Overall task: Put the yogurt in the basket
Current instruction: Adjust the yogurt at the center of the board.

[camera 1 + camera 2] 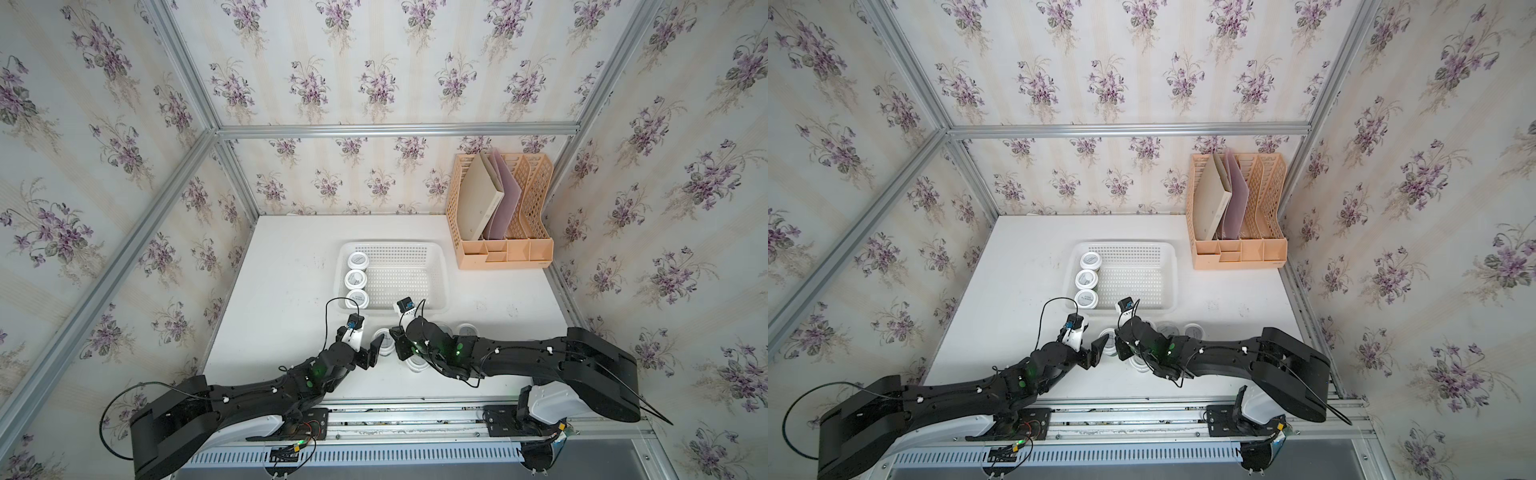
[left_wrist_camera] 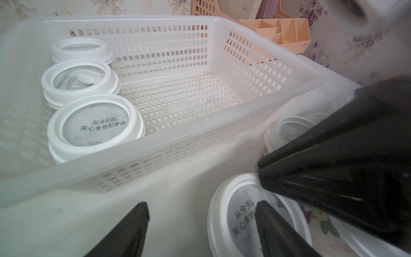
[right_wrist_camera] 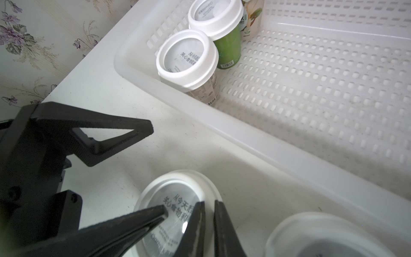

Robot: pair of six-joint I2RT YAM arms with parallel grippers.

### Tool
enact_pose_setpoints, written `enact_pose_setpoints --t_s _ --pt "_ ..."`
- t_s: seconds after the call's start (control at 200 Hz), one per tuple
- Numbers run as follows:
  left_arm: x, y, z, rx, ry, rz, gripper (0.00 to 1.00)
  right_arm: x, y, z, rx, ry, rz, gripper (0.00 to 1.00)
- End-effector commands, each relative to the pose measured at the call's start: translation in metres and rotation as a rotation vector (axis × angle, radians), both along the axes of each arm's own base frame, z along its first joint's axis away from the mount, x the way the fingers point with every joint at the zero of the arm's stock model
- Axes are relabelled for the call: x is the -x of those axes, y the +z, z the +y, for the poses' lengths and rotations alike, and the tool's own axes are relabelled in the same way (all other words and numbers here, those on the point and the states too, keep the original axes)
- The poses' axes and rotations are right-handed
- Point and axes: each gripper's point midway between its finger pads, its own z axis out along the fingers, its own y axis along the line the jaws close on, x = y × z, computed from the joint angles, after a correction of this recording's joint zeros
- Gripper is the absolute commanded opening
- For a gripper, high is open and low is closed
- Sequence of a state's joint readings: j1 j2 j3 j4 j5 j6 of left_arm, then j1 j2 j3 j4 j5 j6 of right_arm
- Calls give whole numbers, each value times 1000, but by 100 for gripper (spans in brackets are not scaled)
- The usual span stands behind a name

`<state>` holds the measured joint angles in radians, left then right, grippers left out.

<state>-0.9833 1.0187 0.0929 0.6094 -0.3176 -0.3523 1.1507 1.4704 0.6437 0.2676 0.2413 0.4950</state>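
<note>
The white perforated basket (image 1: 399, 282) (image 1: 1133, 282) (image 2: 189, 95) (image 3: 311, 89) holds three yogurt cups along its left wall (image 1: 356, 279) (image 2: 95, 124) (image 3: 186, 55). In front of the basket, another yogurt (image 1: 386, 347) (image 2: 240, 211) (image 3: 175, 200) stands on the table between the two grippers. My left gripper (image 1: 376, 349) (image 2: 201, 204) is open, one finger over this cup's lid and the other off to its side above bare table. My right gripper (image 1: 394, 334) (image 3: 208, 204) is shut and empty, its tips at the opposite edge of the same lid.
Several more yogurt cups stand near the right arm (image 1: 467, 330) (image 1: 415, 365) (image 3: 322, 235), partly hidden by it. A peach-orange file rack (image 1: 500, 216) with folders stands at the back right. Floral walls close in the table on three sides.
</note>
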Motion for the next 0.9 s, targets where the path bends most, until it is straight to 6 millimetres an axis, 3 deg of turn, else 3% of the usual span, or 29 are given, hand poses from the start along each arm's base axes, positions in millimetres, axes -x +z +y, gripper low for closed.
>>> enact_pose_setpoints --t_s 0.0,0.24,0.649,0.769,0.894 --pt "7 -31 15 -136 4 64 79 1 -4 -3 18 -4 6 14" --pt "6 -16 6 -157 -30 57 79 -1 9 -1 18 1 -14 16" --pt "11 33 -3 -167 -102 50 82 5 63 -8 -81 20 -66 24" --pt "22 34 1 -158 -116 78 89 7 78 -20 -99 6 -87 25" --pt "36 18 8 -156 -127 113 93 8 85 -37 -98 -23 -107 26"
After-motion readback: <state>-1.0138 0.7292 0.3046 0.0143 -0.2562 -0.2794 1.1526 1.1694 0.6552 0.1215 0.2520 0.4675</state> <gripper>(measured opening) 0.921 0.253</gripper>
